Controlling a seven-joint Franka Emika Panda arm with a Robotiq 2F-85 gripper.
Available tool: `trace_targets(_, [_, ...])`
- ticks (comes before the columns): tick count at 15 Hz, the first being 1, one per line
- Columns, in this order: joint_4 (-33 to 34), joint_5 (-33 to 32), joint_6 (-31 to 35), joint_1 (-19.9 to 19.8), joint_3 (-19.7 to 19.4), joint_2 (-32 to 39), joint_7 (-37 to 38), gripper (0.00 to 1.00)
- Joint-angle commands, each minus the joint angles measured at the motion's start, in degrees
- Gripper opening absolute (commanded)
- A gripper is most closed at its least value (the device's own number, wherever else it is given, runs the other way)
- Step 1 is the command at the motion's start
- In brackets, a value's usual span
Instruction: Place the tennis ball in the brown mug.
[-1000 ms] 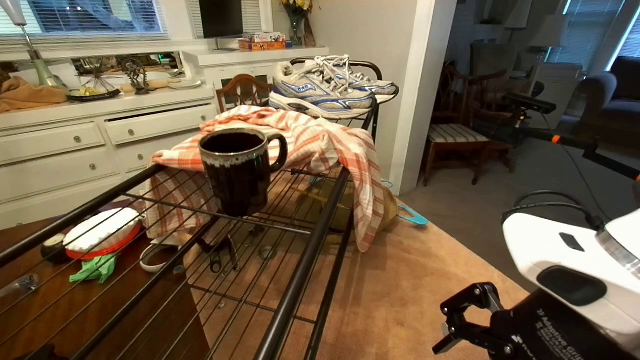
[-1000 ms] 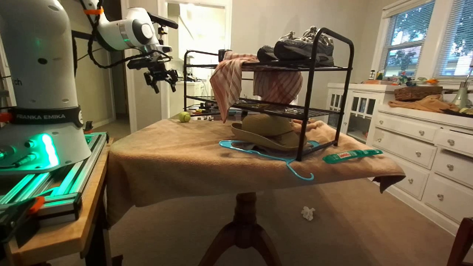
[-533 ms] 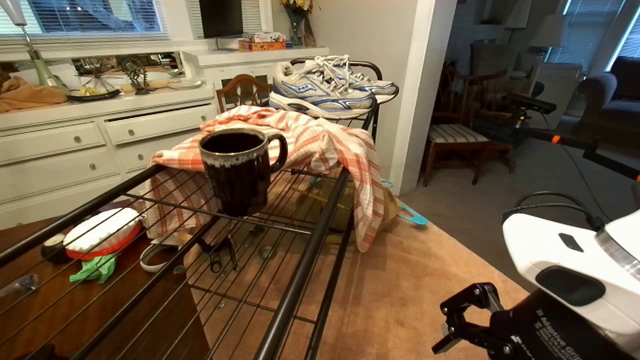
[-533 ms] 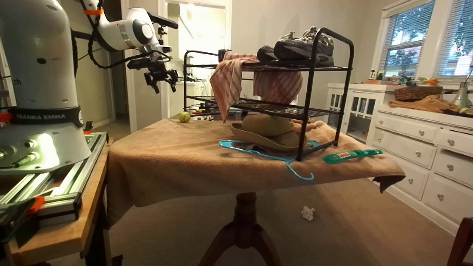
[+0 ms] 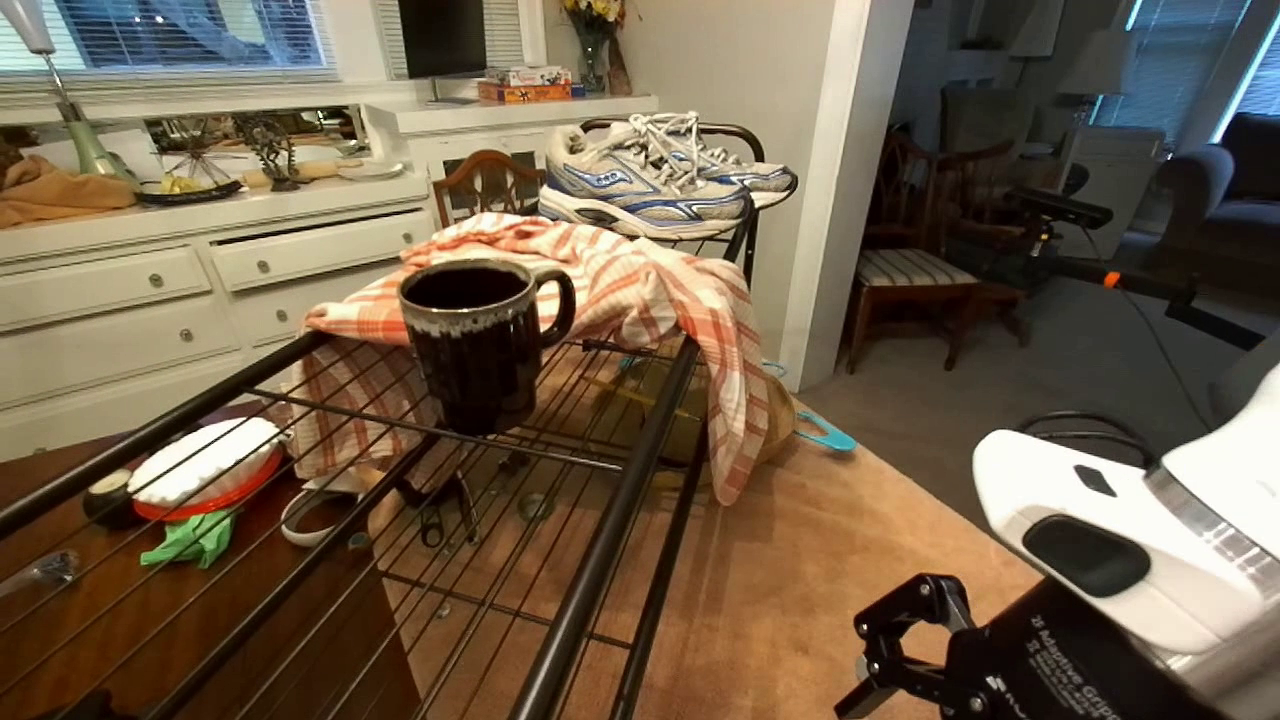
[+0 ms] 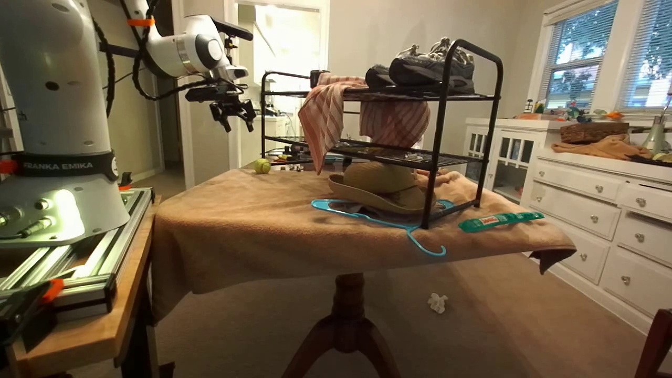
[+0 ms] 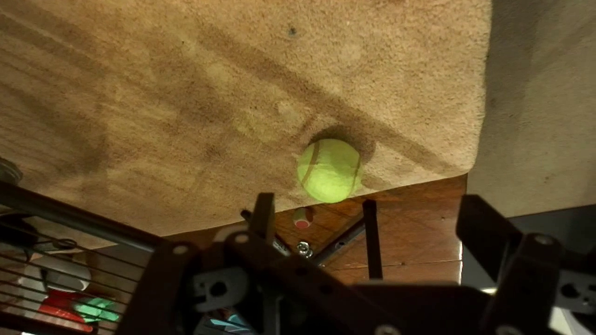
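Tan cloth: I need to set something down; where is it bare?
In an exterior view, bare cloth lies between its robot-side edge, the tennis ball and the blue hanger. Crowded: around the rack, with hat and green packet.

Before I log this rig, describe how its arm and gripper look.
The arm is white and rounded, with an orange band, black cables and, low down, a black collar marked FRANKA EMIKA. The gripper is black, with angular, jointed fingers, silvery pins and pale lettering that includes "Adaptive".
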Motion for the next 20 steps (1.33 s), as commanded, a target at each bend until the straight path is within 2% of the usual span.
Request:
trace_targets(1, [2.24,-4.95,3.34,-5.58,4.12,5.2,3.99,1.0])
trace_targets(5, [4.7,-10.67,2.09,-8.83,6.75,8.26,6.26,1.0])
trace_targets(9, [7.56,-17.49,0.9,-9.27,6.4,11.4,9.76,1.0])
trace_targets(15, [11.99,-30.43,-1.76,-6.29,0.75,16.97,17.72,1.0])
trace_targets(20, [18.32,-43.52,-3.83,-0.19,-7.13,24.41,28.27,1.0])
